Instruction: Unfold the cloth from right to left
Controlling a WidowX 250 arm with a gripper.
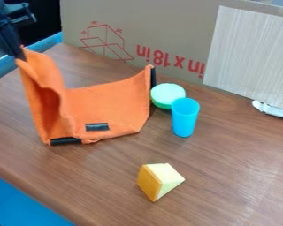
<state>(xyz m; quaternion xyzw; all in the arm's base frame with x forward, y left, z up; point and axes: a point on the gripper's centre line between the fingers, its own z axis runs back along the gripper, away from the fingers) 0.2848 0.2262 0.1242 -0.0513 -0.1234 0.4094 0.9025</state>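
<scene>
Orange cloth (111, 106) in my pincer (20, 54), upper left

My pincer is closed on a corner of the cloth, holding it above the table (227, 172). Left part of cloth rises steeply, creased; middle lies low, a short black strip (97, 126) on it. Far right corner stands up, near a green round tub (167, 95). Blue cup (185, 117) just beside the tub, upright. Yellow wedge (158, 181) nearer the camera, apart from the cloth. Cardboard (167, 26) behind.
</scene>
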